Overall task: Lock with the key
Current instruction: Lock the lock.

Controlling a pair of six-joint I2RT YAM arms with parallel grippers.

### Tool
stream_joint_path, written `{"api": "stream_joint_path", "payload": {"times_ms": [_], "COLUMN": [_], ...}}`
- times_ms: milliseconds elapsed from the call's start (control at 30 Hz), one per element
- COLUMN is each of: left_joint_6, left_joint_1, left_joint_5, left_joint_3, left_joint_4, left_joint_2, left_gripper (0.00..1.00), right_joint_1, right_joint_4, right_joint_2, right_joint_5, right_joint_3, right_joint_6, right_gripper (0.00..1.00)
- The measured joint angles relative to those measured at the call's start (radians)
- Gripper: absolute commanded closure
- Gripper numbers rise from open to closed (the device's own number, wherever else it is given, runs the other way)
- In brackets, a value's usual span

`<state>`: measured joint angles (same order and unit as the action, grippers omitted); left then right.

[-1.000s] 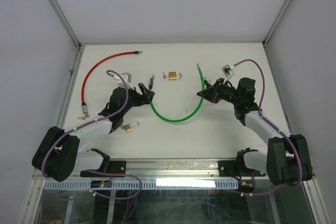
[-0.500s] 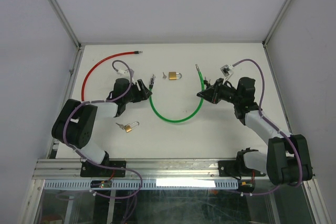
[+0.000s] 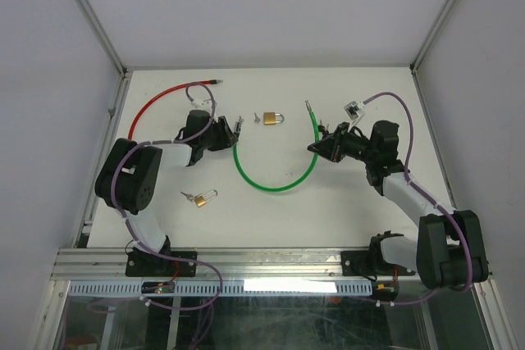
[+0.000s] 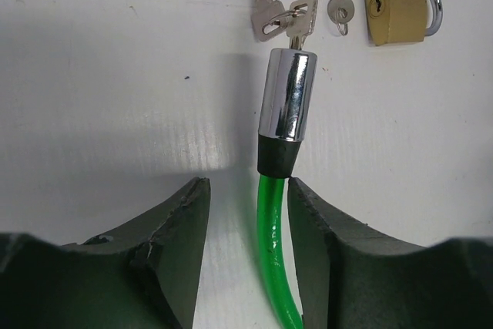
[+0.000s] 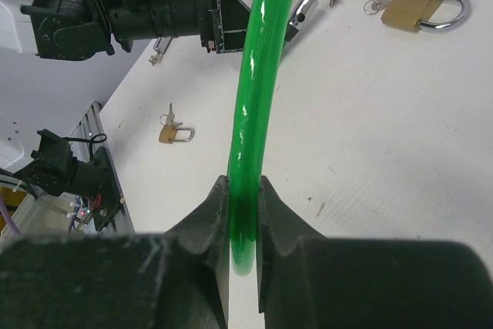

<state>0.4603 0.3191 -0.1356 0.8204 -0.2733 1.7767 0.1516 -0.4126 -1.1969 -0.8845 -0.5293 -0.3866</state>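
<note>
On the white surface (image 3: 271, 219), you have both arms at the green cable (image 3: 275, 187).
Your green cable lies in a U near the middle, and a red cable (image 3: 143, 112) curves along the far left. Your right end effector (image 5: 243, 190) is clamped narrow on one arm of the U. Your left end effector (image 4: 248, 190) straddles the other arm with its jaws partly apart: one finger is against the cable and there is a gap at the other. Just past it lies the chrome head (image 4: 286, 94) with keys (image 4: 281, 17) at its tip. A brass padlock (image 4: 397, 4) and a single key (image 4: 335, 1) lie beside them. A small padlock (image 3: 205, 197) lies nearer the bases.
</note>
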Motion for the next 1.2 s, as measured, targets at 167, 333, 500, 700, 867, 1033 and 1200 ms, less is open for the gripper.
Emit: {"api": "stream_joint_path", "payload": {"times_ms": [167, 333, 500, 700, 867, 1033, 1200], "left_joint_6": [-0.007, -0.020, -0.052, -0.071, -0.089, -0.110, -0.113], "left_joint_1": [0.003, 0.029, 0.064, 0.075, 0.075, 0.075, 0.075], "left_joint_5": [0.004, 0.042, 0.101, 0.138, 0.134, 0.108, 0.081], "left_joint_3": [0.018, 0.057, 0.079, 0.097, 0.116, 0.121, 0.082], "left_joint_4": [0.026, 0.068, 0.106, 0.151, 0.173, 0.174, 0.135], "left_joint_2": [0.005, 0.020, 0.024, 0.024, 0.035, 0.038, 0.013], "left_gripper": [0.54, 0.57, 0.60, 0.66, 0.85, 1.00, 1.00], "right_joint_1": [0.000, 0.000, 0.000, 0.000, 0.000, 0.000, 0.000], "right_joint_4": [0.000, 0.000, 0.000, 0.000, 0.000, 0.000, 0.003], "right_joint_2": [0.000, 0.000, 0.000, 0.000, 0.000, 0.001, 0.004], "right_joint_5": [0.000, 0.000, 0.000, 0.000, -0.001, -0.002, -0.006], "right_joint_3": [0.000, 0.000, 0.000, 0.000, 0.000, 0.000, 0.000], "right_joint_6": [0.000, 0.001, 0.001, 0.001, 0.002, 0.005, 0.010], "right_gripper": [1.00, 1.00, 1.00, 1.00, 1.00, 1.00, 1.00]}}
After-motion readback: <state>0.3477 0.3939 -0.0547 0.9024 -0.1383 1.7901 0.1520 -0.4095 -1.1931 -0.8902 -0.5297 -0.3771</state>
